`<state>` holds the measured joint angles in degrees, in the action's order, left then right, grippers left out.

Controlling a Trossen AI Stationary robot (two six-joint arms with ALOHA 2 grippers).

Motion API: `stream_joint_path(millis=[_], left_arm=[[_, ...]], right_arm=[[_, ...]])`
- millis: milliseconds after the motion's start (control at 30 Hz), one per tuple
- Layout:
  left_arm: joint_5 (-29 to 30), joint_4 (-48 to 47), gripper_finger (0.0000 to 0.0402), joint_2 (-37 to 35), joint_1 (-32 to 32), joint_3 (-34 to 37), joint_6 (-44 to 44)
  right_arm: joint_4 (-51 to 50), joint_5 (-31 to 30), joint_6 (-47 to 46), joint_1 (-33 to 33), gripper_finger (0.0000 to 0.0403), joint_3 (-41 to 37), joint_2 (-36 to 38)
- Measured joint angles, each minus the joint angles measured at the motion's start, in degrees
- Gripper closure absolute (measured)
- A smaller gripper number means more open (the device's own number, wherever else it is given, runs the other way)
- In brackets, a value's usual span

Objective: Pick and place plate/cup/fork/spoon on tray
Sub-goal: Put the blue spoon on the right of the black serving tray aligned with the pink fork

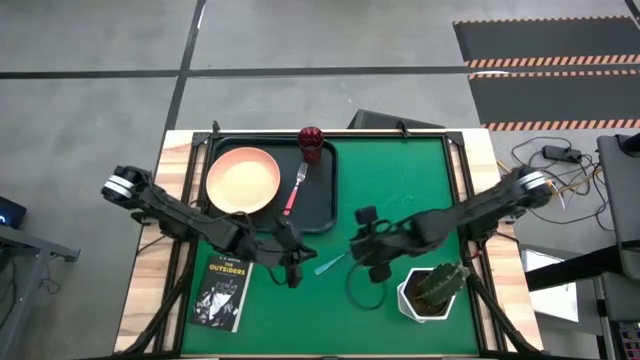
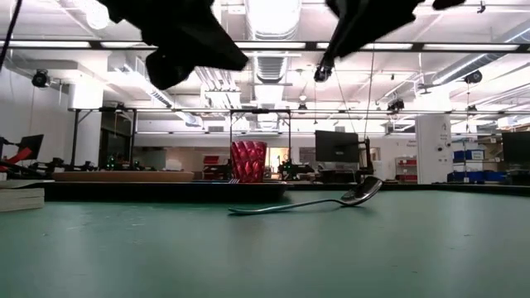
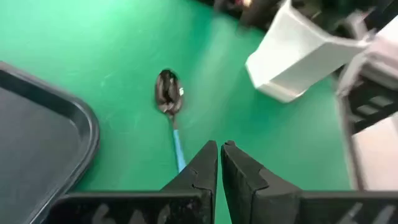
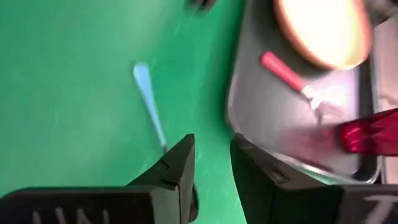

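From my station I read the tray [image 1: 322, 205] at the far left part of the green table mat [image 1: 400, 190], already carrying three items: the plate [image 1: 243, 180] on its left half, the fork [image 1: 294, 190] lying just right of the plate with its pink handle toward the near side, and the cup [image 1: 310, 143] upright at the tray's far right corner. The spoon [image 1: 331, 264] is not on the tray; it lies flat on the mat just off the tray's near right corner, between the two grippers, and in the low view its bowl [image 2: 362, 192] is tipped up off the mat. The left gripper [image 1: 293, 268] hangs above the mat just left of the spoon with its fingers [image 3: 205, 163] clenched together, grasping nothing. The right gripper [image 1: 362, 244] hangs just right of the spoon with its fingers [image 4: 177, 163] slightly parted, also grasping nothing. A book [image 1: 223, 288] and a white pot with a cactus [image 1: 432, 290] sit on the mat's near side.
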<state>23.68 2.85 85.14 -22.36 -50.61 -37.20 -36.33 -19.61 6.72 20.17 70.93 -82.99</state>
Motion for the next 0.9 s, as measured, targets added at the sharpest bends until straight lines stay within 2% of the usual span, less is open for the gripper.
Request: stream_joint_path(millis=[233, 433, 567, 700, 900], left_arm=[[0.79, -12.57, 0.0398, 10.78, 0.38, -12.19, 3.33], [0.74, -12.35, 0.0398, 16.93, 1.34, -16.08, 8.94], [0.74, -10.52, 0.0398, 19.62, 2.56, -16.66, 9.56], [0.76, -4.62, 0.0398, 23.25, 3.25, -16.65, 12.45], [0.5, -4.24, 0.0394, 26.45, 4.25, -17.78, 14.07]], right_arm=[[20.85, 0.04, 4.39, 0.32, 0.0314, -15.23, 16.07], [31.19, 0.05, 8.29, 0.34, 0.0322, -22.78, 25.59], [36.14, 0.06, 10.23, 0.34, 0.0326, -26.38, 29.87], [37.88, 0.08, 10.55, 0.34, 0.0328, -29.23, 32.3], [39.63, 0.06, 11.8, 0.34, 0.0326, -31.11, 33.85]])
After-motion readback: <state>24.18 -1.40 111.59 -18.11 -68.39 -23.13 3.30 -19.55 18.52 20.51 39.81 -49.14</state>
